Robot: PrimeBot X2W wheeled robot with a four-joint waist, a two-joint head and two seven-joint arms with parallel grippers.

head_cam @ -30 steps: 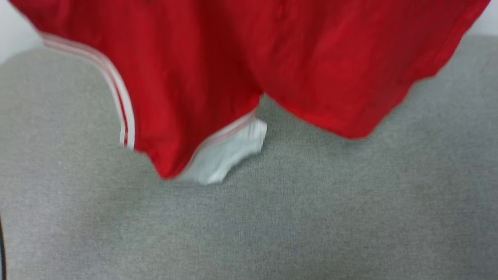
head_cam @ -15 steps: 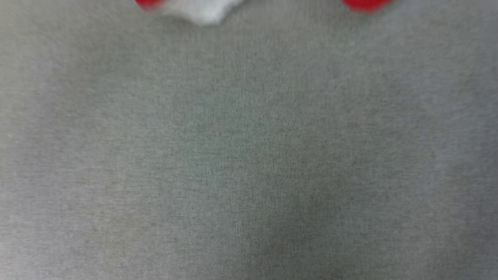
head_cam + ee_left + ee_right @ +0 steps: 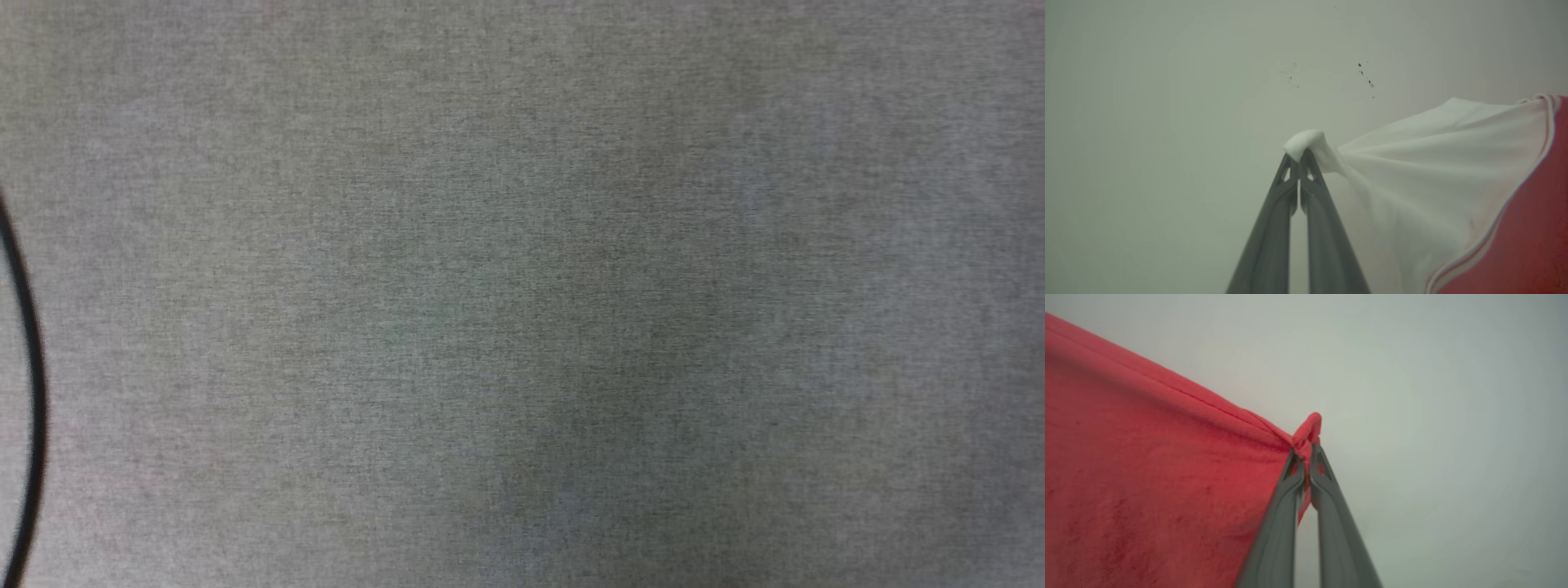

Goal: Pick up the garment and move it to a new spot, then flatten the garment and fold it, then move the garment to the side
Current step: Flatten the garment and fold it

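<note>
Bare indoor room, kind unclear: grey cloth surface, blank pale wall

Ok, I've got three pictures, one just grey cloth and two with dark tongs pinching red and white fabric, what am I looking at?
It's a two-armed robot, and each picture comes from one of its cameras. The grey one is from its head, looking down at a grey fabric surface. The other two are from its wrists, looking along each arm's gripper, those dark tongs. The left gripper is shut on the tip of a white sleeve of the garment, a red shirt with striped trim. The right gripper is shut on a red hemmed corner of it. The cloth pulls taut from both grips, against a pale wall.
</note>
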